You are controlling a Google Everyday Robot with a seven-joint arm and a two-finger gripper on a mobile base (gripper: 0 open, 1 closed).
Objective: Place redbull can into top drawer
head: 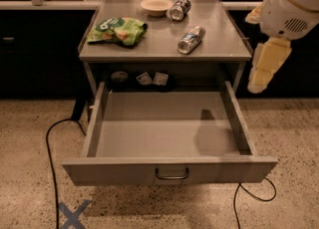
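Note:
The redbull can (191, 40), slim and silver-and-blue, lies on its side on the grey countertop (219, 29), right of centre. The top drawer (124, 171) below is pulled fully open, its inside bare, with a small bar handle (172, 174) at the centre of its front. My gripper (263, 67) hangs from the white arm (291, 4) at the right edge of the view. It is beside the counter's right end, right of the can and apart from it, above the drawer's right wall. It holds nothing that I can see.
A stubbier dark can (179, 9) lies next to a small white bowl (156, 6) at the counter's back. A green snack bag (117, 29) lies at the left. Small items (152, 78) sit in the recess above the drawer. Black cables (52, 163) and a blue tape cross (74, 214) lie on the floor.

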